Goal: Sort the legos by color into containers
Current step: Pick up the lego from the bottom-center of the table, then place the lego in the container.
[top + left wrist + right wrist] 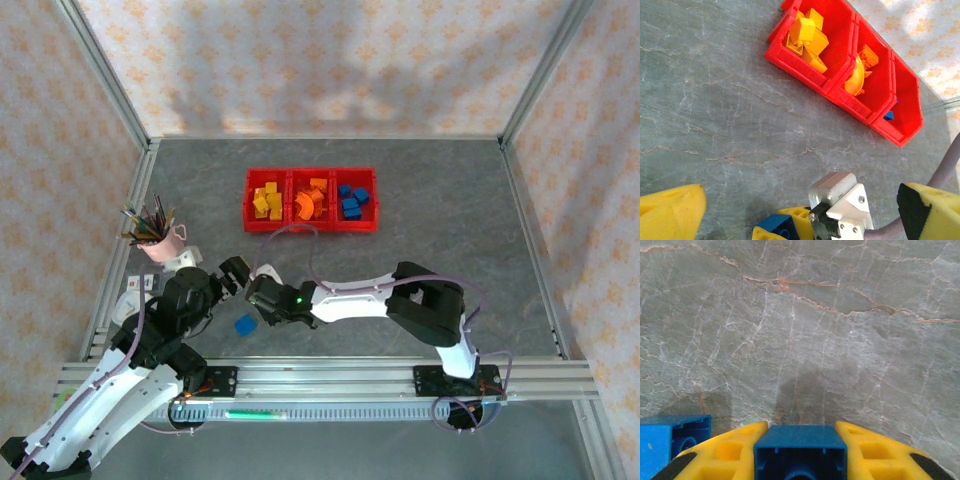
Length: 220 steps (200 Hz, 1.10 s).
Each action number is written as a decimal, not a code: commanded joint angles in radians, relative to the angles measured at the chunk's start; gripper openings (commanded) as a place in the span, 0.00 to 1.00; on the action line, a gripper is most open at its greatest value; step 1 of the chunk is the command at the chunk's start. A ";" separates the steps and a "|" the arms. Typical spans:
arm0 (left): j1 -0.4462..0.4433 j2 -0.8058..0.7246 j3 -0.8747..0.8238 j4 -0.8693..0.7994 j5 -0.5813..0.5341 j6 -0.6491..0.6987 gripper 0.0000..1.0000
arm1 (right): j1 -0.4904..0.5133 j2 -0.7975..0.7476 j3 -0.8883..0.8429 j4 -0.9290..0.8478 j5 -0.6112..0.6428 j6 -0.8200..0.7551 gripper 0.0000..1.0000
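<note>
Bare table (pixel 430 230) before bins (pixel 350 228); pencil cup (pixel 160 243) blocks left side.

This is a robotics lab test cell. An aluminium-profile frame (pixel 104 70) carries flat panels of floral wallpaper (pixel 330 60) around a grey marble-look table (pixel 450 200). A left arm (pixel 165 320) and a right arm (pixel 430 310) are bolted to a slotted rail (pixel 330 375) along its near edge.

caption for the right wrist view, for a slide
Right gripper holding a blue lego between its yellow fingers, a second blue lego beside it on the grey table.
</note>
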State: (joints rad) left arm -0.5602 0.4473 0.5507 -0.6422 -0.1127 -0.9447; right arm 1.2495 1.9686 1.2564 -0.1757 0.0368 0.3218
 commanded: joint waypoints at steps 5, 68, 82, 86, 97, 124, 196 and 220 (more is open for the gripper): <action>0.008 0.014 0.032 0.012 -0.002 0.015 0.99 | -0.033 -0.107 -0.031 -0.028 0.018 0.045 0.16; 0.008 0.083 0.043 0.088 0.041 0.057 0.99 | -0.160 -0.304 -0.137 -0.066 0.014 0.111 0.14; 0.008 0.113 0.044 0.115 0.061 0.069 0.99 | -0.209 -0.346 -0.152 -0.081 0.011 0.117 0.14; 0.007 0.123 0.045 0.126 0.067 0.072 0.99 | -0.224 -0.356 -0.154 -0.086 0.011 0.118 0.14; 0.008 0.147 0.045 0.153 0.082 0.080 0.99 | -0.265 -0.378 -0.159 -0.098 0.011 0.111 0.14; 0.008 0.201 0.040 0.236 0.110 0.099 0.99 | -0.381 -0.405 -0.147 -0.128 0.012 0.089 0.14; 0.008 0.371 0.050 0.430 0.150 0.129 0.99 | -0.648 -0.302 -0.024 -0.079 0.008 -0.004 0.14; 0.007 0.420 0.057 0.481 0.151 0.132 0.99 | -0.708 -0.227 0.041 -0.055 0.005 -0.018 0.14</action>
State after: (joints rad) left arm -0.5602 0.8314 0.5747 -0.2630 0.0242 -0.8356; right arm 0.5819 1.6772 1.2247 -0.2562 0.0273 0.3428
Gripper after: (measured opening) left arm 0.992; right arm 0.328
